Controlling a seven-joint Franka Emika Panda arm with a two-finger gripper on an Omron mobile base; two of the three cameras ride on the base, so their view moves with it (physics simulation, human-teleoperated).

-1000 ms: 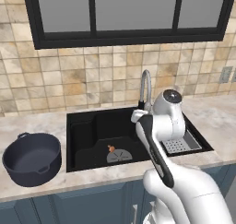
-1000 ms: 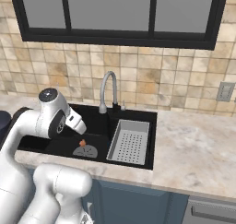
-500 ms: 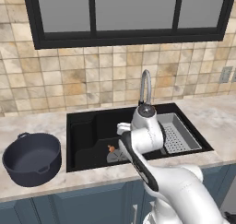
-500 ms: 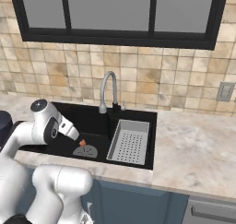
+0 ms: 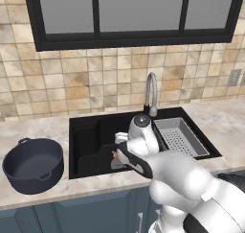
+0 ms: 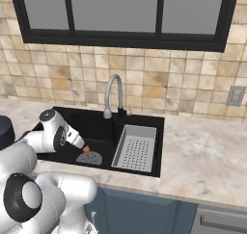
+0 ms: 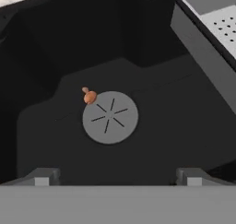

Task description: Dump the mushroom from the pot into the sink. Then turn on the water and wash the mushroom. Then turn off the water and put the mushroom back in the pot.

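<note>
One tiny mushroom (image 7: pixel 89 96), orange-brown w/ a paler stem nub, sits on the floor of the black sink (image 7: pixel 41 121), touching the rim of the round grey slotted drain (image 7: pixel 110 117). Gripper (image 7: pixel 117 177) hangs above it inside the basin, jaws spread wide, nothing held. Empty navy-grey pot (image 5: pixel 32 164) waits on the marbled counter (image 5: pixel 43 194), well apart to the sink's left.

Step in hand, by the look of it: retrieving the mushroom for the pot. To do it well: shift so the fingertips (image 7: pixel 42 177) straddle the lump, not the drain; drop straight down; close gently — it's small, rounded, prob. prone to roll or squirt out.

Surfaces: sink matte black w/ stepped walls; strainer tray (image 5: pixel 181 137) grey, perforated; faucet (image 6: pixel 113 94) a curved metal gooseneck, no water seen; backsplash in tan stone tile.
</note>
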